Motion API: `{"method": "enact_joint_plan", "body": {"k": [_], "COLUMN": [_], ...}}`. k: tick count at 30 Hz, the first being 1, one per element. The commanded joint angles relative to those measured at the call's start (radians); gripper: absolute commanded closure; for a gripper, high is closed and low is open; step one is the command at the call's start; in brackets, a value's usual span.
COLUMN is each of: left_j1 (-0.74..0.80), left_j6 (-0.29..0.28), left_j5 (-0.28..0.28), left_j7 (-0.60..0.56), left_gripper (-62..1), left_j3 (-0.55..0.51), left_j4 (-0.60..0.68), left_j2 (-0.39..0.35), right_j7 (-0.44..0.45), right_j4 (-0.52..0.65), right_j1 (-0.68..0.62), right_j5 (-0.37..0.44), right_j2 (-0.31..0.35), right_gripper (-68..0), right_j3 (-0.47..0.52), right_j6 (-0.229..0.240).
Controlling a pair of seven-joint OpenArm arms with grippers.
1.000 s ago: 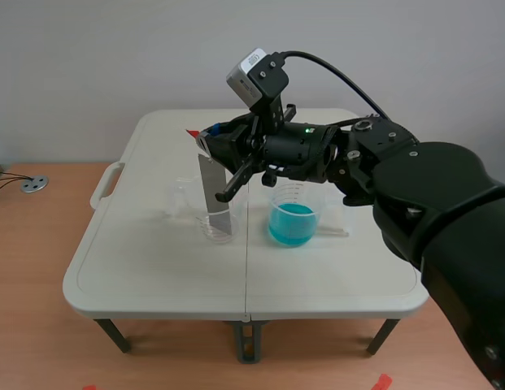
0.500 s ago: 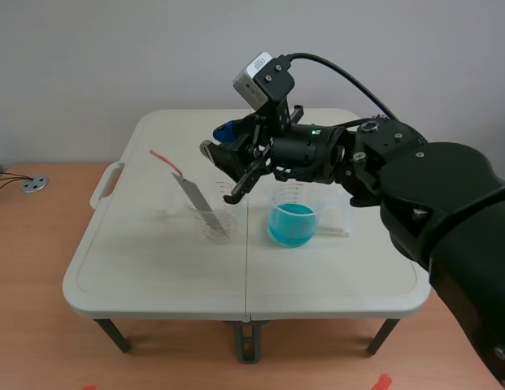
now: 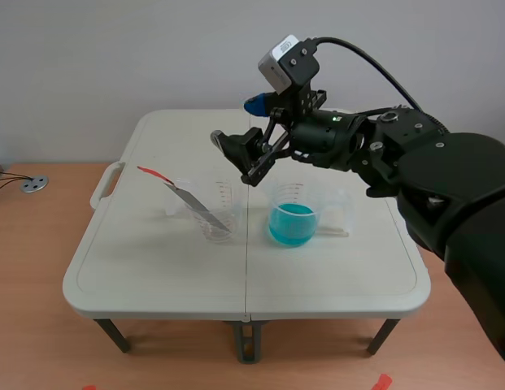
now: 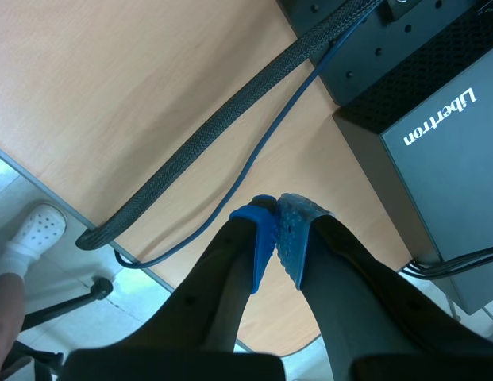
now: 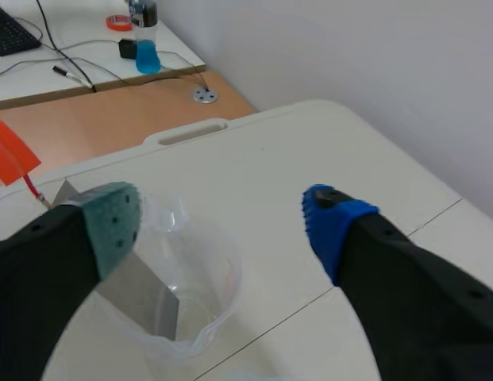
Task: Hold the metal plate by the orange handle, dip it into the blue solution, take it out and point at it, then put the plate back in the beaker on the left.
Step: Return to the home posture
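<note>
The metal plate (image 3: pixel 197 205) leans to the left in the clear left beaker (image 3: pixel 218 218), its orange handle (image 3: pixel 150 173) sticking out over the rim. To the right of it stands the beaker of blue solution (image 3: pixel 292 221). My right gripper (image 3: pixel 240 126) hangs open above and a little right of the left beaker, holding nothing. In the right wrist view the right gripper (image 5: pixel 222 222) is spread over the left beaker (image 5: pixel 186 298), with the plate (image 5: pixel 139 290) and its orange handle (image 5: pixel 8 159) beside the green pad. My left gripper (image 4: pixel 278 238) is shut on nothing, away from the table.
The white folding table (image 3: pixel 154 268) has a carry handle (image 3: pixel 106 185) at its left edge. Clear plastic (image 3: pixel 340 218) lies right of the blue beaker. The left wrist view shows cables (image 4: pixel 214 135), a black box (image 4: pixel 437 151) and a person's shoe (image 4: pixel 36 228).
My right gripper opened and let go of the plate, then rose and drew back to the right. The plate tipped from upright to leaning left in the beaker.
</note>
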Motion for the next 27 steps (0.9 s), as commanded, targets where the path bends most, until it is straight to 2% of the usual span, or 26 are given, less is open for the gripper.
{"method": "enact_joint_plan", "body": {"k": [1,3,6,7,14,18,26,27], "left_j1": [0.008,0.008,0.008,0.008,-0.014,-0.053,-0.106,-0.106], "left_j6": [-0.006,-0.006,-0.006,-0.006,-0.005,-0.006,-0.008,-0.008], "left_j5": [-0.002,-0.002,-0.002,-0.002,0.002,0.056,0.055,0.051], "left_j7": [-0.003,-0.003,-0.003,-0.003,-0.034,-0.085,-0.107,-0.121], "left_gripper": [-1.8,-1.8,-1.8,-1.8,-1.8,-1.8,-2.0,-5.1], "left_j3": [0.003,0.003,0.003,0.003,0.003,0.003,0.002,-0.002], "left_j4": [0.015,0.015,0.015,0.015,0.016,0.060,0.141,0.149], "left_j2": [0.005,0.005,0.005,0.005,-0.008,-0.064,-0.171,-0.175], "right_j7": [0.020,0.033,0.060,0.056,0.043,0.011,-0.049,-0.061], "right_j4": [0.005,0.005,0.010,0.016,0.117,0.208,0.431,0.460], "right_j1": [0.030,0.029,0.023,0.018,-0.068,-0.153,-0.382,-0.415], "right_j5": [0.015,0.023,0.083,0.100,0.167,0.204,0.272,0.284], "right_j2": [0.003,0.006,0.024,0.033,0.121,0.177,0.279,0.290], "right_gripper": [-47.6,-52.8,-65.1,-66.5,-66.5,-66.5,-66.5,-66.5], "right_j3": [0.015,0.027,0.036,0.039,0.077,0.125,0.255,0.272], "right_j6": [0.000,0.000,0.000,0.000,0.000,-0.003,-0.048,-0.056]}}
